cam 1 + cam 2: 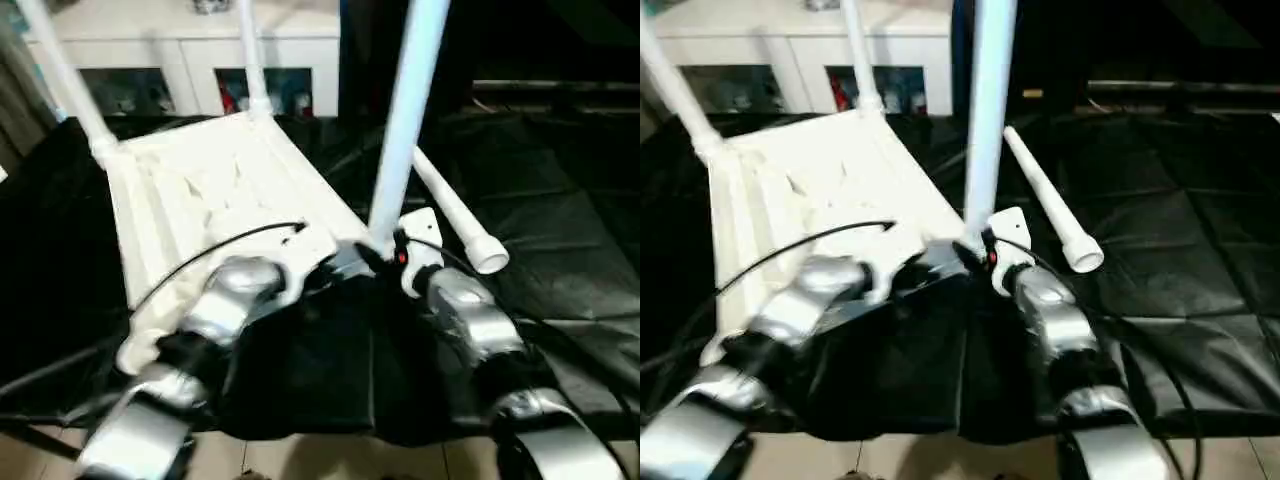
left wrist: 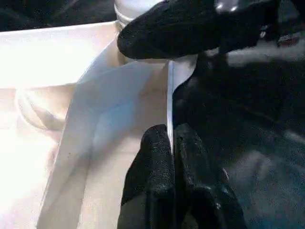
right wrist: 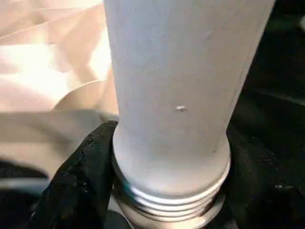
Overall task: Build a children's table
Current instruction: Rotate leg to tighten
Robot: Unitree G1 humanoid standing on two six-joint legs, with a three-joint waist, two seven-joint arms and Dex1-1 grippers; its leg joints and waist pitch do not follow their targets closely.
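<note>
The children's table top (image 1: pixel 200 190) lies upside down on a black sheet, ribbed underside up. Two white legs (image 1: pixel 65 80) (image 1: pixel 250 60) stand in its far corner sockets. A third leg (image 1: pixel 405 120) stands upright at the near right corner, threaded end (image 3: pixel 171 191) down. My right gripper (image 1: pixel 385 255) holds its base, a black finger (image 3: pixel 81 171) pressed on each side. My left gripper (image 2: pixel 170 131) is shut on the top's thin near rim (image 2: pixel 169 95), just beside that corner. A fourth leg (image 1: pixel 455 215) lies loose on the sheet to the right.
The black sheet (image 1: pixel 560 200) covers the work area, with bare tiled floor (image 1: pixel 300 460) at its near edge. A white glass-door cabinet (image 1: pixel 190 60) stands behind the table top. A black cable (image 1: pixel 200 255) loops over my left forearm.
</note>
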